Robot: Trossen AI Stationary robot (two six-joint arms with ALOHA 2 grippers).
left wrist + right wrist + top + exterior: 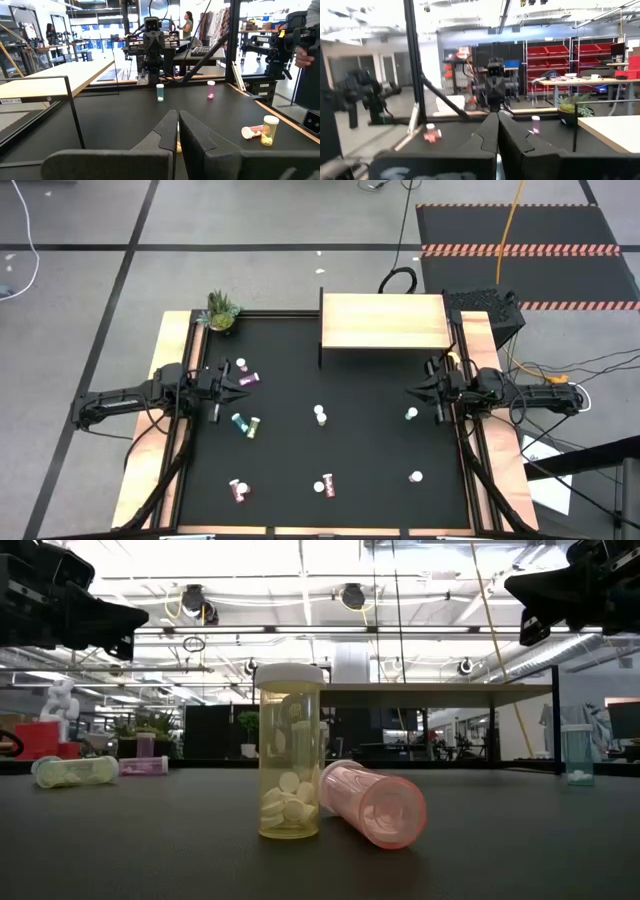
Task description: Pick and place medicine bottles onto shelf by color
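Medicine bottles (247,424), tiny white-capped coloured plastic cylinders: scattered loose over black tabletop (300,450); none on pale wood flat-topped shelf (385,320) at far edge.
Left gripper (248,381): fingers together, empty; pink-purple bottle (246,376) just beside tip.
Right gripper (410,392): fingers together, empty; teal bottle (411,414) near, upright; shelf nearer this arm.

scattered bottles (320,415), bare shelf (385,321) top
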